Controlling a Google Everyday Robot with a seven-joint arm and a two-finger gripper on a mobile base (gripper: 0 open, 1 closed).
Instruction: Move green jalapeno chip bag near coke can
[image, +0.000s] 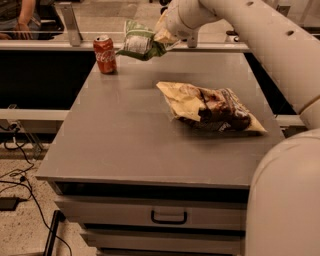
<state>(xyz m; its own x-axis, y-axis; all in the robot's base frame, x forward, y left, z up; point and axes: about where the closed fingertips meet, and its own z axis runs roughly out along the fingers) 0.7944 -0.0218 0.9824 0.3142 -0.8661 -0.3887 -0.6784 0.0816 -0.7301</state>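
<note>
The green jalapeno chip bag (138, 41) is a crumpled light-green foil bag with a white label panel, held in the air above the table's far edge. My gripper (161, 36) is shut on its right end, at the end of the white arm reaching in from the upper right. The coke can (105, 54), red with white script and a silver top, stands upright at the table's far left corner, just left of and below the bag. The bag and the can are apart.
A larger yellow-and-brown bag (210, 107) lies right of the middle of the grey table (125, 145). A drawer with a handle (169, 217) sits below the front edge. Cables lie on the floor at left. A person sits at the far left.
</note>
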